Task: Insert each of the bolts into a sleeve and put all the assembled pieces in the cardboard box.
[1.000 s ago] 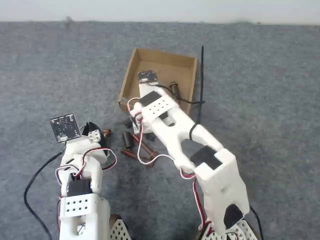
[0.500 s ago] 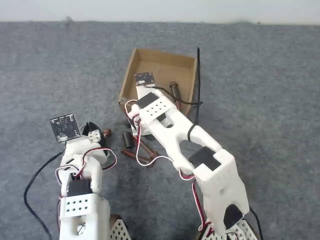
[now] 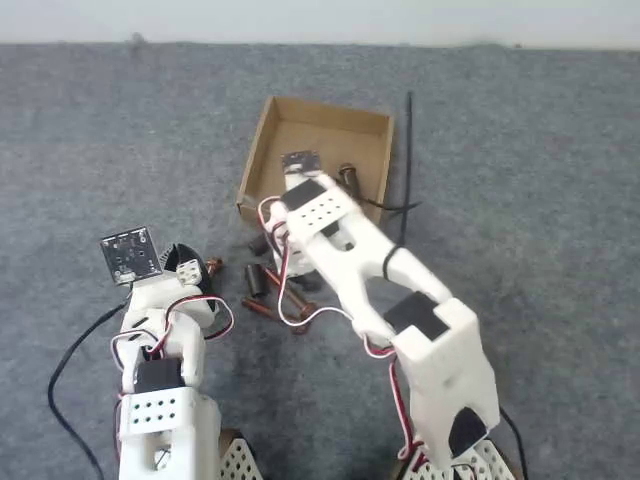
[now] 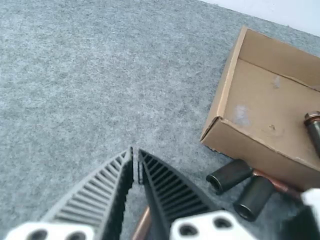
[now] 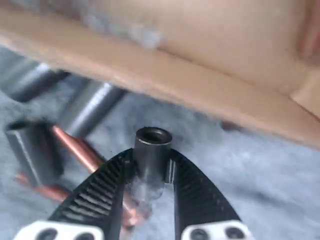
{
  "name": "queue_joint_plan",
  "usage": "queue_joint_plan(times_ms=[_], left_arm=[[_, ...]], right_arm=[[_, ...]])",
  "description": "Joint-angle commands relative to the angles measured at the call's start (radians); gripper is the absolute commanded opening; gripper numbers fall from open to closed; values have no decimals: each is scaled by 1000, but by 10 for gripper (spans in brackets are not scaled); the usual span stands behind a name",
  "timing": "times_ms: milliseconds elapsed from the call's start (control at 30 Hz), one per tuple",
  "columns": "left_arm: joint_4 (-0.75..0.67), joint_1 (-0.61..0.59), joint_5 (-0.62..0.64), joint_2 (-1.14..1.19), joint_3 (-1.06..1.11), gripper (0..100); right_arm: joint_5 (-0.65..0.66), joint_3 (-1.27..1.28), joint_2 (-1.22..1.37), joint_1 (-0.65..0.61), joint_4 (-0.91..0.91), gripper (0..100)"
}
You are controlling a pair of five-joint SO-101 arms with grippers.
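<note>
**A:** Right wrist view first: what is the right end effector [image 5: 150, 161] doing?

**B:** It is clamped on a dark cylindrical metal sleeve [image 5: 152, 145], just near of the open brown cardboard box [image 5: 210, 87]. Loose dark sleeves [image 5: 92, 110] and copper bolts [image 5: 75, 147] lie below on the grey desk [image 5: 260, 175].

**A:** And the left end effector [image 4: 136, 152]?

**B:** It is closed and empty above the desk, left of the box.
</note>
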Motion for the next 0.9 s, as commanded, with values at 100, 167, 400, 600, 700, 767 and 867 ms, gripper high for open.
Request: queue_joint_plan(times_ms=[100,167,400,600,700,767,867], left_arm=[[-11,3,-17,-25,-15,17],[-11,3,-17,-25,-15,17],[-11,0,-17,-25,-15,17],[-8,-2,-17,-25,-15,17],[-8,-3,-17,-25,-15,17],[-8,-3,-17,-25,-15,17],[-8,-3,-17,-25,-15,17]], right_arm=[[58,-44,-173,165,130,6],[61,-44,-193,225,154,6],[109,-43,-211,338,200,6],[173,-23,-211,450,239,6],[209,61,-228,499,200,6],[224,133,-251,519,157,6],[230,235,-308,545,97,6]])
